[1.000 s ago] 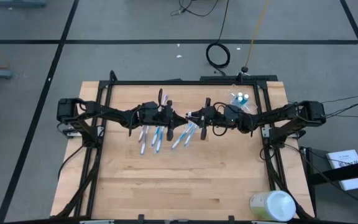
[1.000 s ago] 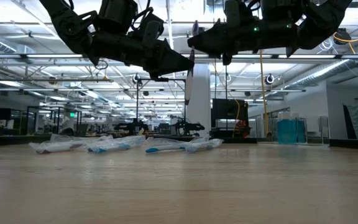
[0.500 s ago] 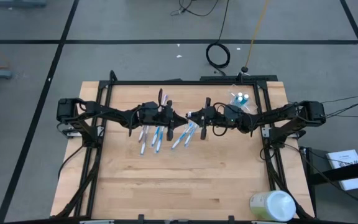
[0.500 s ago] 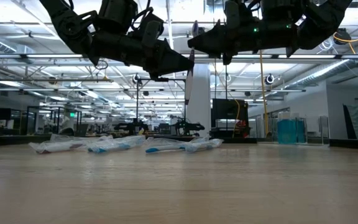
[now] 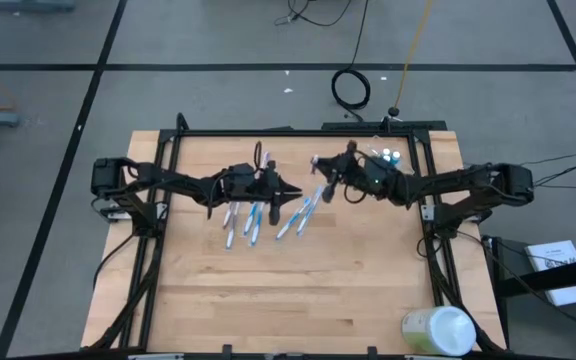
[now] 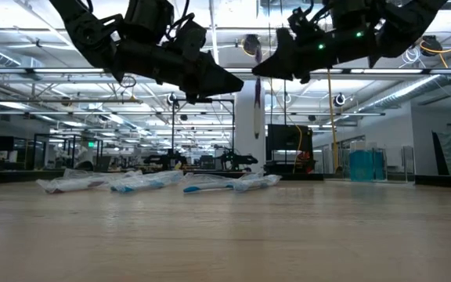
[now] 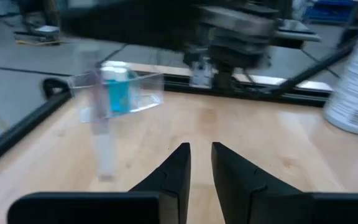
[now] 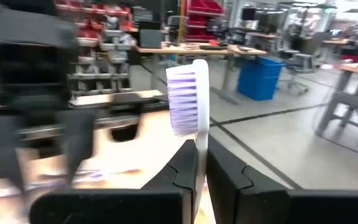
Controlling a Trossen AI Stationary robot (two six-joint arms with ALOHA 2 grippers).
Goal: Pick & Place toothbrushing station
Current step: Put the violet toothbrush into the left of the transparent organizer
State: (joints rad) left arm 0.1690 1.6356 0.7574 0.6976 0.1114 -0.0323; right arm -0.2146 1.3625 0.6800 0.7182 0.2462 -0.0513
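My right gripper (image 5: 323,172) is above the table's middle, shut on a white toothbrush (image 8: 194,93) with purple bristles, which stands upright in it (image 6: 257,110). My left gripper (image 5: 290,190) hangs just left of it, its fingers (image 7: 201,152) slightly apart with nothing between them. Several wrapped toothbrushes (image 5: 268,215) lie flat on the table under both grippers. A clear plastic cup (image 5: 388,158) holding white-capped teal bottles stands at the far right, and shows blurred in the left wrist view (image 7: 120,93). My right gripper pinches the toothbrush's neck (image 8: 201,146), just under the bristle head, between its two fingers. The fingers come level from the table's right and lie across the brush. The head stands above the fingers and the long handle (image 6: 257,117) hangs below them, clear of the table.
A large pale green-and-white round container (image 5: 438,330) sits at the table's near right corner. A black frame (image 5: 298,131) runs along the far edge and down both sides. The near half of the wooden table (image 5: 288,300) is bare.
My right gripper has pulled away from my left gripper toward the far edge, turning, and has taken the toothbrush with it. The brush, which stood between both grippers' tips, is now in the right gripper alone and stays upright.
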